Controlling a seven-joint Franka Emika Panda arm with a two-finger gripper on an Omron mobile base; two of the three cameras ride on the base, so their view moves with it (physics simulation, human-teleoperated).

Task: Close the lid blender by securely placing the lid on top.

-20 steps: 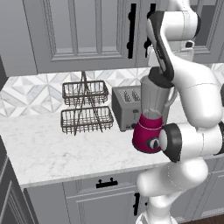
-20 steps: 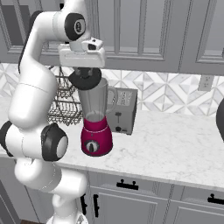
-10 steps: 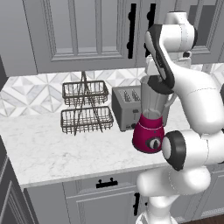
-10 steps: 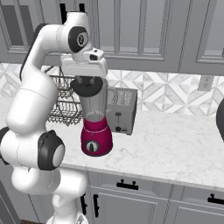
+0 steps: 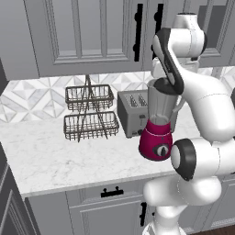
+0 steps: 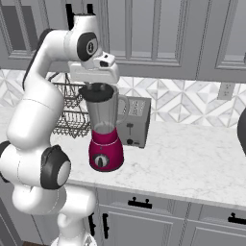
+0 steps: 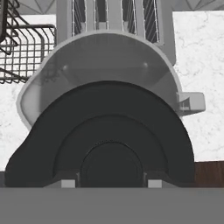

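Note:
The blender (image 6: 105,144) stands on the counter, with a magenta base (image 5: 157,143) and a clear grey jar (image 5: 162,104). My gripper (image 6: 98,85) hangs straight over the jar and is shut on the lid (image 6: 98,92), a dark round cap resting at the jar's mouth. In the hand view the lid (image 7: 105,135) is large and dark, and my fingertips (image 7: 68,183) sit on either side of its central knob. The jar's rim (image 7: 100,48) shows beyond the lid, so the lid sits off centre toward me. The jar's handle (image 7: 192,103) sticks out to the right.
A boxy silver toaster (image 5: 133,112) stands just behind the blender. A two-tier wire basket (image 5: 89,114) sits to its left. The marble counter (image 6: 192,158) stretches to the right, under grey wall cabinets (image 5: 78,32).
The hand has come down with the lid toward the jar's mouth, and the arm's upper links have dropped and swung a little. The blender has not moved.

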